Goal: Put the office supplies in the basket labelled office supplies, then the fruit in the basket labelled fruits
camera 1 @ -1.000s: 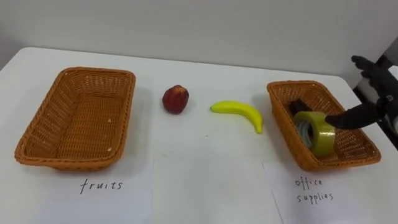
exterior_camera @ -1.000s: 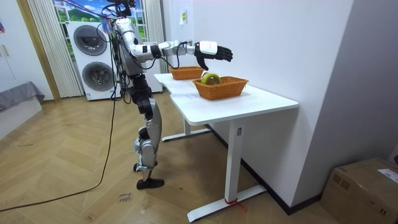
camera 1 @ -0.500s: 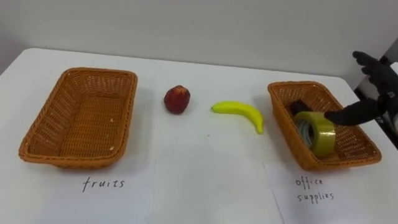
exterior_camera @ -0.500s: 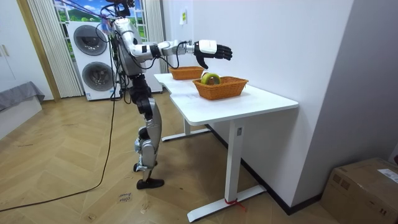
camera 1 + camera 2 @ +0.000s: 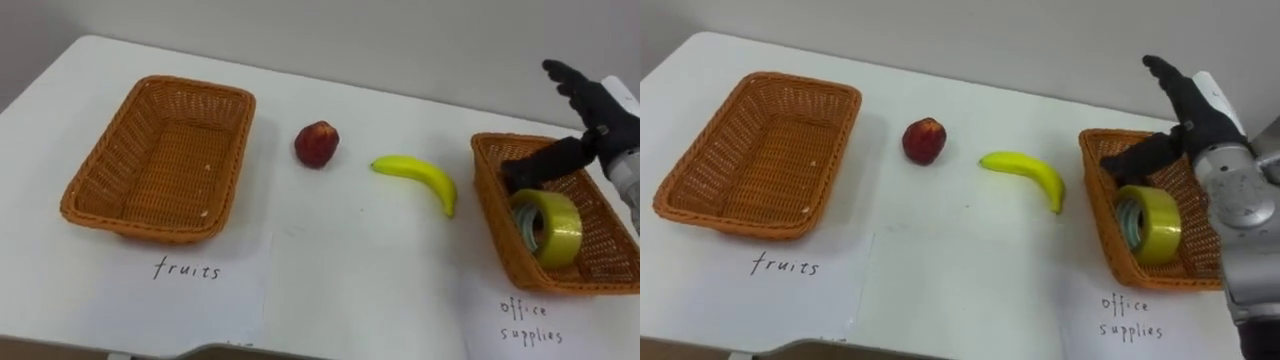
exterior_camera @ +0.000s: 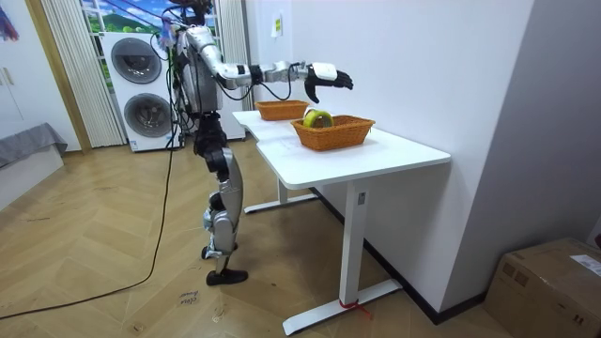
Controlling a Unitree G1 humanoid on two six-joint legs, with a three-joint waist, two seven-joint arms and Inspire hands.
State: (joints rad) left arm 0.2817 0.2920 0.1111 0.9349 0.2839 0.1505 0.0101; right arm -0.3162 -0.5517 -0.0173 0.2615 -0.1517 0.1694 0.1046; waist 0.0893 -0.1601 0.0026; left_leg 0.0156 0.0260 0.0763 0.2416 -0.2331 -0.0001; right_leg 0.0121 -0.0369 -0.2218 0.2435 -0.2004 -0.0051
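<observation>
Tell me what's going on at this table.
The robot stands at a white table, partway through a sorting job. Its right hand hovers open above the office supplies basket, where a roll of tape sits on edge. The apple and the banana lie on the table between the two baskets, not yet in the fruit basket on the left.

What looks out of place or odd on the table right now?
The apple and the banana lie on the bare table between the two baskets, not in the fruits basket. The tape roll stands on its edge, not flat, in the office supplies basket. Nothing looks spilled or damaged.
</observation>
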